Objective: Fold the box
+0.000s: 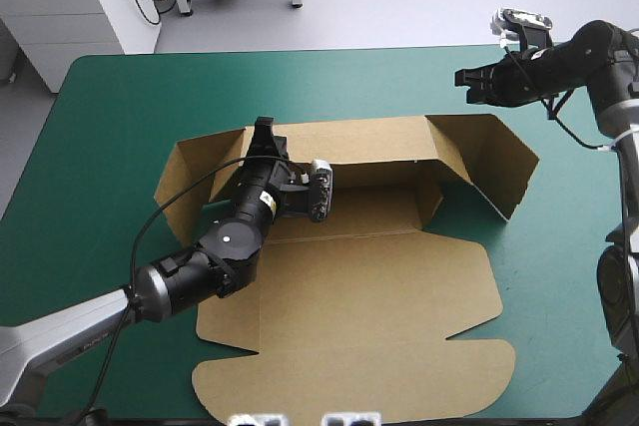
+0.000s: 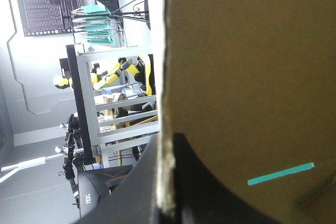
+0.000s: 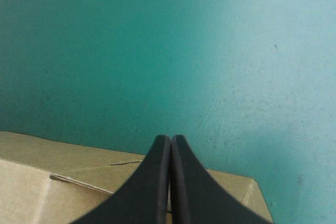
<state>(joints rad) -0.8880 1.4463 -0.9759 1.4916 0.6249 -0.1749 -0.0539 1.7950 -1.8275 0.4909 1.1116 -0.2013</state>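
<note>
Left gripper (image 1: 264, 130) is clamped on the box (image 1: 379, 286), pinching the top edge of its raised back wall near that wall's left end, with the board caught between the black fingers. The box's back wall and right-hand flap stand up, while its base and lid panels lie flat on the teal-green cover (image 1: 120, 127). Right gripper (image 3: 170, 139), fingers pressed together in a point, hovers over the cover just beyond the box's far right corner, apart from the board.

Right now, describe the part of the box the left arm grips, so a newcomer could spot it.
On the teal-green table the brown box lies mostly flat. Along its far side one long wall stands upright, the left gripper pinching its top edge near the left end. The panels nearer the robot lie flat.
</note>
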